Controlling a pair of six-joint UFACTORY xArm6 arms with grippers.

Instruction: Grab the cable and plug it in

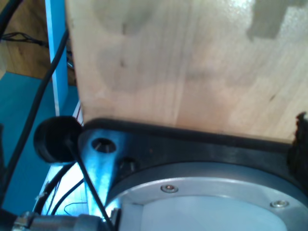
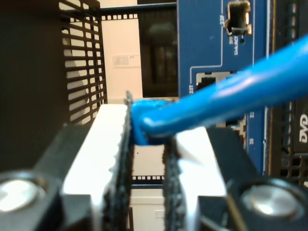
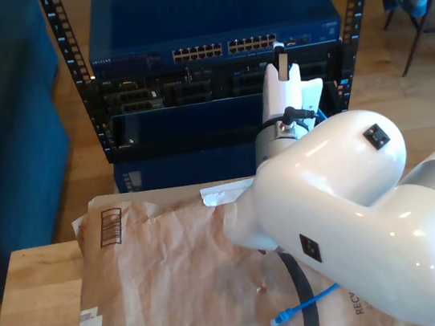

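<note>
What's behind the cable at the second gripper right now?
Behind the cable, pinched in my second gripper, stands a blue panel with a port above. The port right behind the cable is mostly covered.

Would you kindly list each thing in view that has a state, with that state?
cable: pinched between the jaws of my second gripper, its free plug lying loose on the brown paper.
My second gripper: shut on the cable, held up at the blue switch in the rack.
Brown paper: crumpled, spread over the wooden table.
</note>
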